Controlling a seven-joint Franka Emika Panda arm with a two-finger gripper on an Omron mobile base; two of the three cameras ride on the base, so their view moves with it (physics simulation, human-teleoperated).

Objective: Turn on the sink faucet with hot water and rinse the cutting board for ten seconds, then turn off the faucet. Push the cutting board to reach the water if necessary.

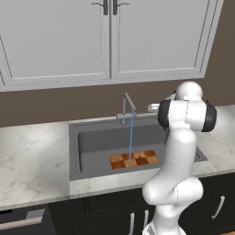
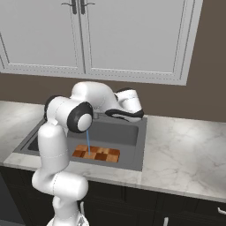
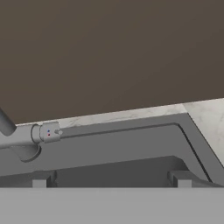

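The sink faucet (image 1: 126, 106) stands at the back rim of the dark grey sink (image 1: 73, 151). A thin stream of water (image 1: 131, 137) falls from its spout onto the checkered cutting board (image 1: 134, 159), which lies flat at the front of the basin. The stream (image 2: 88, 140) also meets the board (image 2: 97, 154) in the right base view. My gripper (image 3: 110, 179) hovers over the back of the sink, to the right of the faucet, and is open with nothing between its fingers. In the hand view the faucet's side lever (image 3: 49, 132) sits left of the gripper, apart from it.
Marble counter (image 1: 32, 156) runs on both sides of the sink, with a brown wall behind it and white upper cabinets (image 1: 105, 41) above. My own elbow (image 2: 73, 114) hangs over the left of the basin. Dark lower cabinets line the front.
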